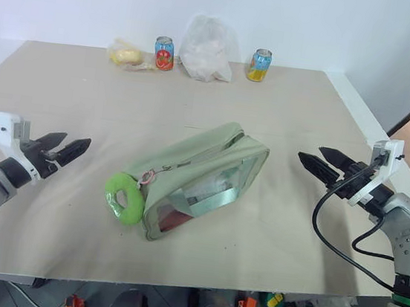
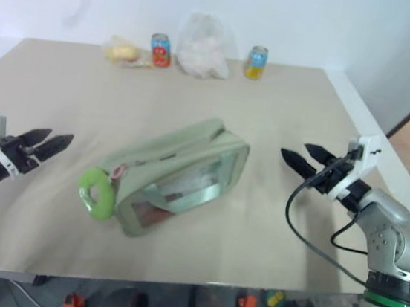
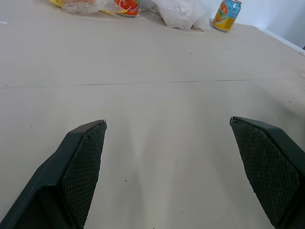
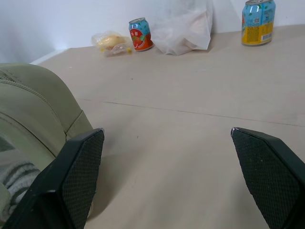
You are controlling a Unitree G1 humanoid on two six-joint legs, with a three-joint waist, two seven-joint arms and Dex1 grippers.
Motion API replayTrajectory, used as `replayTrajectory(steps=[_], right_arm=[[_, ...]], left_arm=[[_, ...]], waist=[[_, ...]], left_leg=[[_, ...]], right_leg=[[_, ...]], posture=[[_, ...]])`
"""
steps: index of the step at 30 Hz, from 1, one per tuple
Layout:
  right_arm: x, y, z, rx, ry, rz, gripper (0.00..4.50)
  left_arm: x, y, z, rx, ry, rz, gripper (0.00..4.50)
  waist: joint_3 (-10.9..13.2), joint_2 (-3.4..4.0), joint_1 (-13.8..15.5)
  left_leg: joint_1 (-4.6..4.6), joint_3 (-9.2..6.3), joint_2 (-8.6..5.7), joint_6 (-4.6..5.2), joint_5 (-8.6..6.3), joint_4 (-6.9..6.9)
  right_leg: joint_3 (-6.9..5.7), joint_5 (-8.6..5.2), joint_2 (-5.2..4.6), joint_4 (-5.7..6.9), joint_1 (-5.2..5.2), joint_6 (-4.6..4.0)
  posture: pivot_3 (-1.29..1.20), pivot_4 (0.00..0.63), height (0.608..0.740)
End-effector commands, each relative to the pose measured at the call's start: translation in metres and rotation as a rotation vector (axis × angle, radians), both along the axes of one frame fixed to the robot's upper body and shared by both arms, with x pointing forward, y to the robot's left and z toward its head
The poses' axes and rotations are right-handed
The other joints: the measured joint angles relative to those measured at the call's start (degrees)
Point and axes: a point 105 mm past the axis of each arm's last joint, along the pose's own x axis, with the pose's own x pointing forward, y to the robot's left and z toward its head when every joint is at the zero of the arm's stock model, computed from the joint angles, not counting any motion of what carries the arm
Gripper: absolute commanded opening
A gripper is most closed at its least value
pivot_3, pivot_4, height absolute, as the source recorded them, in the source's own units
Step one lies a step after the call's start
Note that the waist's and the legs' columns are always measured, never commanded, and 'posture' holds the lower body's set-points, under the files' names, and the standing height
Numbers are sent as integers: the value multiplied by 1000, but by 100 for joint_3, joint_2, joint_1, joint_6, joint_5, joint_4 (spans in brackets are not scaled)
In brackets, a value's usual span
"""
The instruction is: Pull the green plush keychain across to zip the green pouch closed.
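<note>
While both grippers, left [image 1: 69,148] and right [image 1: 318,161], gape empty, one green pouch [image 1: 194,178] bears one green plush keychain [image 1: 125,197]; two cans [image 1: 164,53] behind.

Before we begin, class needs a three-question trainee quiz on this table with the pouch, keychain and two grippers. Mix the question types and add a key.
1. True or false: the green plush keychain lies at the end of the green pouch nearer the left gripper.
2. Multiple choice: the right gripper is A) shut on the keychain, B) open and apart from the pouch, C) pressing the pouch down.
3. Fill in: at the table's far edge, a white plastic bag stands between two ____.

Key: 1 true; 2 B; 3 cans, the red and blue can and the yellow and blue can.
</note>
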Motion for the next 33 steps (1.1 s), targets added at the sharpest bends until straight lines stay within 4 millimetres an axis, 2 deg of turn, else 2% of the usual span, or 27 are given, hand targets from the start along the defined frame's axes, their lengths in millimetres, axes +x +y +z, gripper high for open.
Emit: replayTrajectory(steps=[1, 3, 4, 8, 12, 15, 17, 20, 24, 29, 33], right_arm=[[-24, 10, 21, -150, -29, 188, 4407], [-40, 14, 18, -294, 27, 309, 4407], [-43, 15, 17, -319, 40, 334, 4407], [-43, 22, 11, -322, 54, 371, 4407], [-45, 23, 5, -327, 72, 379, 4407], [-44, 20, 14, -349, 38, 369, 4407], [-39, 20, 25, -381, -9, 348, 4407], [-35, 31, 56, -386, -106, 378, 4407], [-37, 61, 80, -493, -203, 540, 4407], [-42, 99, 82, -608, -237, 780, 4407], [-35, 116, 77, -673, -237, 879, 4407]], left_arm=[[-22, 1, 14, 112, -6, -123, 4317], [-42, 0, 6, 195, 54, -244, 4317], [-44, 1, 6, 197, 57, -258, 4317], [-41, -4, 10, 158, 31, -265, 4317], [-46, -12, 5, 156, 49, -310, 4317], [-51, -13, 6, 154, 60, -350, 4317], [-53, -16, 13, 146, 42, -380, 4317], [-49, -24, 43, 102, -43, -427, 4317], [-56, -51, 94, 91, -239, -586, 4317], [-66, -79, 108, 139, -290, -734, 4317], [-72, -94, 113, 153, -322, -807, 4317]], waist=[[3, 2, -2], [8, 4, -15], [7, 6, -16], [1, -14, 3], [2, -14, 4], [2, -14, -2], [3, -14, -6], [13, -10, -1], [13, -13, 1], [13, -12, -26], [13, -12, -18]], left_leg=[[0, 0, 0, 0, 0, 0], [-17, 16, 0, -3, -1, -15], [-17, 35, -1, -2, -1, -32], [-12, 41, 1, 3, -4, -33], [-12, 42, 1, 1, -3, -33], [-13, 43, -1, 0, -5, -34], [-13, 47, -1, -1, -7, -34], [-13, 53, -3, -1, -6, -29], [-15, 50, -2, -5, -2, -24], [-12, 53, -4, -6, -4, -28], [-21, 51, -1, -11, -8, -27]], right_leg=[[0, 0, 0, 0, 0, 0], [5, -2, 0, 1, -33, -2], [13, -9, -6, 3, -48, -2], [6, -28, -10, 8, -43, -3], [12, -27, -11, 11, -45, -3], [19, -27, -12, 11, -50, -1], [19, -27, -12, 11, -52, 1], [24, -19, -11, 12, -56, 11], [17, -10, -5, 13, -55, 10], [33, -14, 3, 13, -56, 2], [50, -7, 8, 13, -66, -20]], posture=[[0, 150, 740], [0, 150, 740], [0, 150, 740], [0, 150, 740], [0, 150, 740], [0, 150, 740], [0, 150, 740], [0, 150, 740], [0, 150, 740], [0, 150, 740], [0, 150, 740]])
